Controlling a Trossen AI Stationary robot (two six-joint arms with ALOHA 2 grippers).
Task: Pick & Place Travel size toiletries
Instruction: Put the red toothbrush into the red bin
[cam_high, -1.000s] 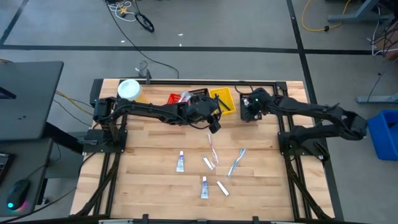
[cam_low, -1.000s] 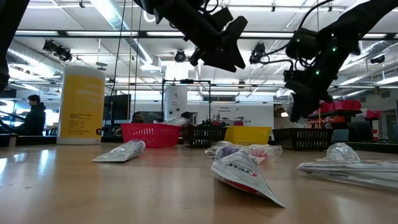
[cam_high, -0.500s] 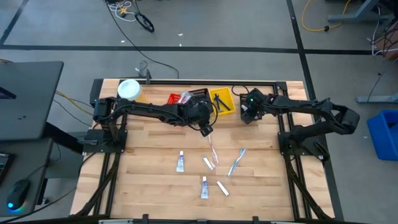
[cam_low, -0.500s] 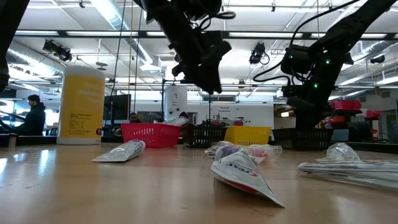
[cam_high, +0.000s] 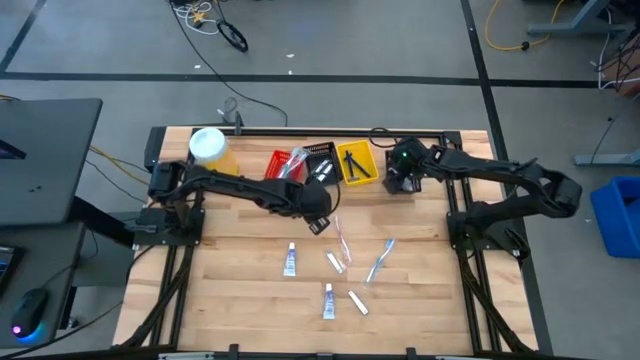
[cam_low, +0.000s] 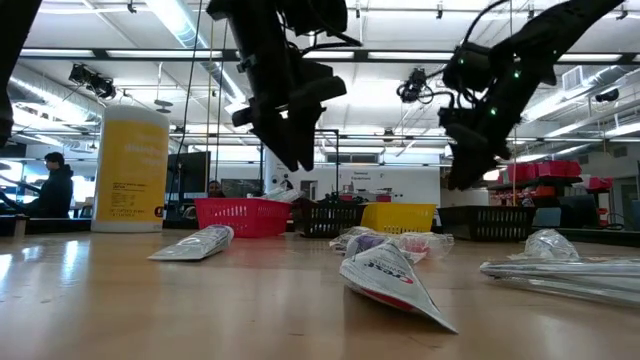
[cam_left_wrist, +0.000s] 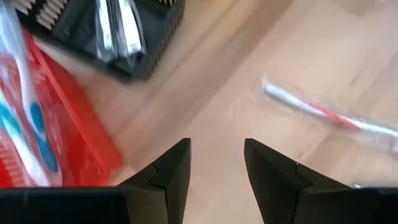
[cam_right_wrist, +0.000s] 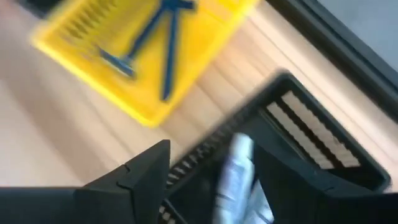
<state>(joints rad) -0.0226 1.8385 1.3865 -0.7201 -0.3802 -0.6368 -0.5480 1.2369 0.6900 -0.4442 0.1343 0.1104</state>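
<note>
Several travel size toiletries lie on the wooden table: a white tube (cam_high: 290, 260), a wrapped toothbrush (cam_high: 341, 240), a blue toothbrush (cam_high: 379, 260), another tube (cam_high: 328, 301) and small packets (cam_high: 357, 302). My left gripper (cam_high: 318, 222) hangs open above the table near the toothbrush (cam_left_wrist: 323, 115), with nothing between its fingers. My right gripper (cam_high: 400, 172) stands open over a black bin (cam_right_wrist: 311, 124) at the far right. A white tube (cam_right_wrist: 236, 168) lies in that bin below the fingers. Blue razors (cam_right_wrist: 155, 37) rest in the yellow bin (cam_high: 356, 163).
A red bin (cam_high: 285, 163) holding toothbrushes and a second black bin (cam_high: 320, 160) stand in the far row next to the yellow one. A big yellow canister (cam_high: 208, 148) stands at the far left corner. Bare wood lies left and right of the loose items.
My left gripper has swung away from the bins toward the table's near edge and a little left, tipping to point down and sinking toward the wrapped toothbrush. My right gripper has stayed over the far right black bin and risen slightly.
</note>
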